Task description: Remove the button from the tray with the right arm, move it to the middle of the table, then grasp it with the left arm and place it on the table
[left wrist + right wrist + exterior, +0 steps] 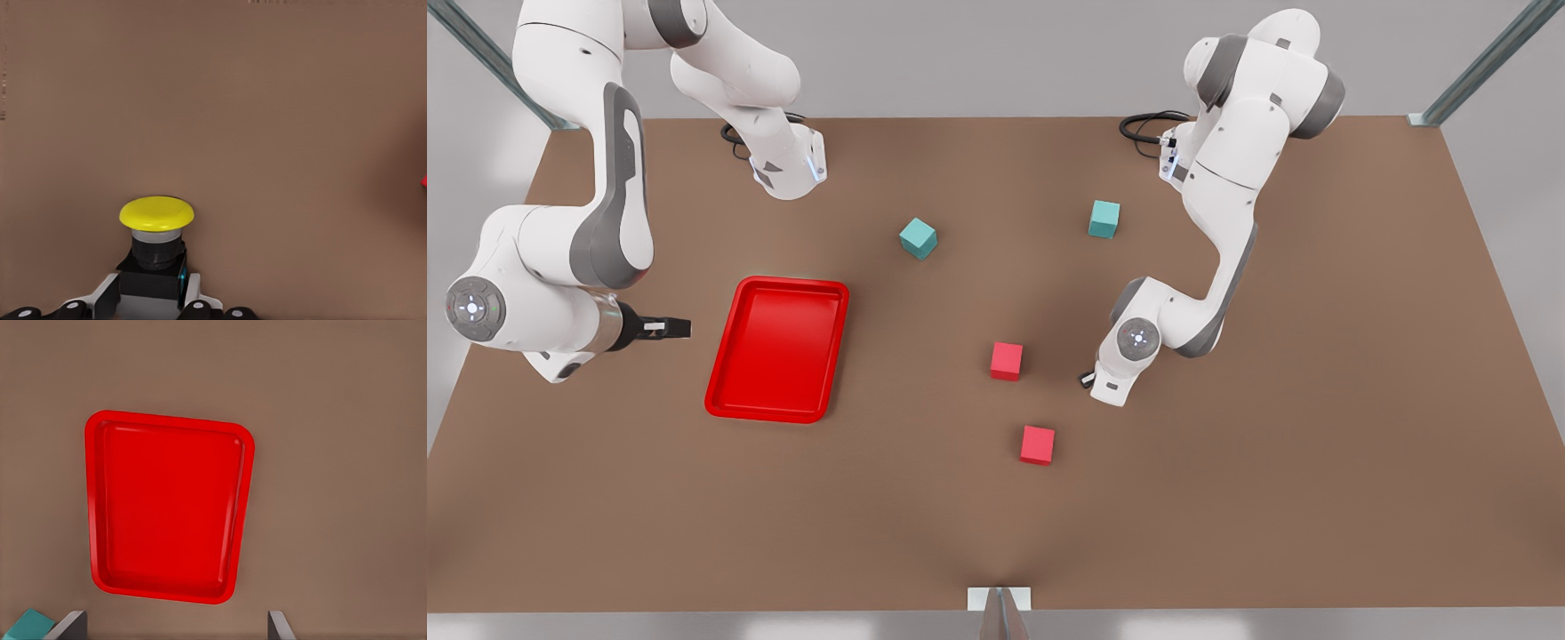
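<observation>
While the left gripper (pixel 150 310) holds the button (pixel 157 237) by its dark body, fingers (pixel 195 299) clamped on either side and the yellow cap clear of them, it hangs low over the bare bench (pixel 1227 498) near two red cubes (pixel 1007 361). Setting it down well means lowering straight until the base meets the bench, then parting the fingers without nudging it. Over by the empty tray (pixel 729 404), the right gripper (pixel 177 630) waits with its fingers spread wide.
</observation>
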Robot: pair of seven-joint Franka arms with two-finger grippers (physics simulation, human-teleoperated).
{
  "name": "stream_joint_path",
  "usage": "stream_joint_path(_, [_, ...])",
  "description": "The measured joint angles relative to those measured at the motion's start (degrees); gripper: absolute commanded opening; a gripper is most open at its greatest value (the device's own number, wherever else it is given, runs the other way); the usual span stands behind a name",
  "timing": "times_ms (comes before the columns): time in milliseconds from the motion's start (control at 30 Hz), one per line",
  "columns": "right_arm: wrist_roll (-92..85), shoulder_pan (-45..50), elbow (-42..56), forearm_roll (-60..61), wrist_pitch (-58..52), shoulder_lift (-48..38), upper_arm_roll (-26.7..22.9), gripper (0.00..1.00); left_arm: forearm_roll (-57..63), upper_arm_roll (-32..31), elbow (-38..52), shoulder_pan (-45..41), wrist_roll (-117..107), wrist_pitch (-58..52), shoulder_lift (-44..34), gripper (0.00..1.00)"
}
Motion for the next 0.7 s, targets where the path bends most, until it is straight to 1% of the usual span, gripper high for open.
stream_joint_path(67, [0.0,0.0,0.0,0.0,0.0,0.0,0.0,1.0,0.1,0.0,0.1,0.0,-0.4,-0.1,0.0,0.41])
stream_joint_path(100, [-0.1,0.0,0.0,0.0,0.0,0.0,0.0,1.0,0.2,0.0,0.1,0.0,-0.6,-0.1,0.0,0.39])
stream_joint_path(267, [-0.1,0.0,0.0,0.0,0.0,0.1,0.0,1.0,0.5,-0.1,0.2,-0.1,-1.7,-0.4,-0.2,0.39])
stream_joint_path(433, [0.0,0.2,0.0,0.0,-0.1,-0.2,0.0,1.0,0.6,-0.1,0.8,0.3,-2.4,-2.2,-1.8,0.35])
stream_joint_path(600, [0.2,0.1,0.0,0.0,-0.2,0.0,0.0,1.0,2.6,0.5,4.2,2.8,-2.9,-5.5,-3.5,0.36])
stream_joint_path(700, [0.3,0.1,0.0,0.0,-0.3,0.1,0.0,1.0,3.4,0.6,9.1,6.4,-4.1,-6.8,-4.0,0.36])
